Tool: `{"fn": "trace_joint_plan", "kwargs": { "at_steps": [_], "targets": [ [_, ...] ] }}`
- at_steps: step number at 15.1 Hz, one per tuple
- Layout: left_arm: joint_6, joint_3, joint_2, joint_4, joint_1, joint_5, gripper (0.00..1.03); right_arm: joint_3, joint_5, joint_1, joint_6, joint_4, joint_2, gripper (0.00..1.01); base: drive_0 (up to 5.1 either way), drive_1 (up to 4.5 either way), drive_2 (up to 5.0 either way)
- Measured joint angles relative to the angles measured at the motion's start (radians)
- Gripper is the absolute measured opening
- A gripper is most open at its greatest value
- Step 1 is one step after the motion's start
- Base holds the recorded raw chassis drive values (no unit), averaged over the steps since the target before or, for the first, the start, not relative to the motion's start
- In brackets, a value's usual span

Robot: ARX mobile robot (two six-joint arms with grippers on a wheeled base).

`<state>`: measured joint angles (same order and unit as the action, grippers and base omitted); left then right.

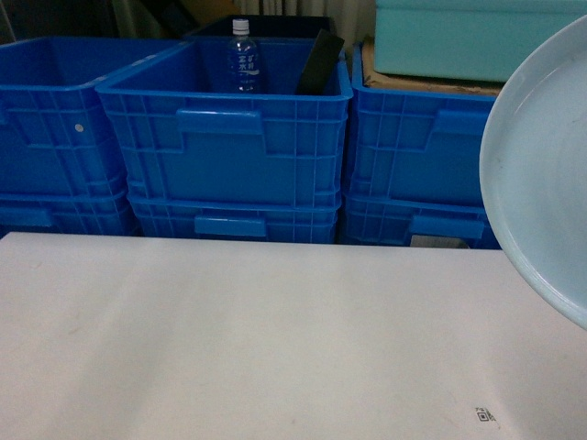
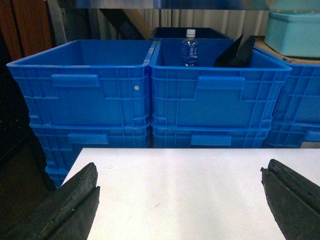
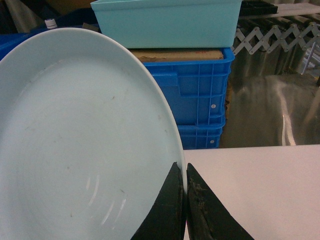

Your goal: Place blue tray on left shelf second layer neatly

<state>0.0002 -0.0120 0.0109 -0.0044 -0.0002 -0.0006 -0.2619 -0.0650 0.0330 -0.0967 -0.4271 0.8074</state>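
Observation:
The pale blue tray (image 1: 546,174) hangs tilted on edge above the right side of the white table (image 1: 257,339), cut off by the frame. In the right wrist view the blue tray (image 3: 75,145) fills the left half, its rim pinched between the black fingers of my right gripper (image 3: 185,172), which is shut on it. My left gripper (image 2: 180,175) is open, its two dark fingers (image 2: 75,200) wide apart over the bare table (image 2: 180,190), holding nothing. The left shelf is out of view.
Stacked deep-blue ribbed crates (image 1: 225,128) stand behind the table's far edge. One holds a water bottle (image 1: 243,57) and a black object (image 1: 319,62). A turquoise rectangular box (image 1: 459,37) sits on cardboard atop the right crates. A QR sticker (image 1: 484,415) marks the table.

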Motion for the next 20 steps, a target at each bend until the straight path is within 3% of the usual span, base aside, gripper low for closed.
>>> {"fn": "trace_joint_plan", "kwargs": {
  "at_steps": [8,20],
  "targets": [
    [0.0,0.0,0.0,0.0,0.0,0.0,0.98,0.0,0.0,0.0,0.0,0.0,0.0,0.02,0.0,0.0,0.0],
    [0.0,0.0,0.0,-0.001,0.001,-0.002,0.98,0.002,-0.006,0.0,0.0,-0.002,0.0,0.02,4.9,-2.54,-2.5]
  ]
}}
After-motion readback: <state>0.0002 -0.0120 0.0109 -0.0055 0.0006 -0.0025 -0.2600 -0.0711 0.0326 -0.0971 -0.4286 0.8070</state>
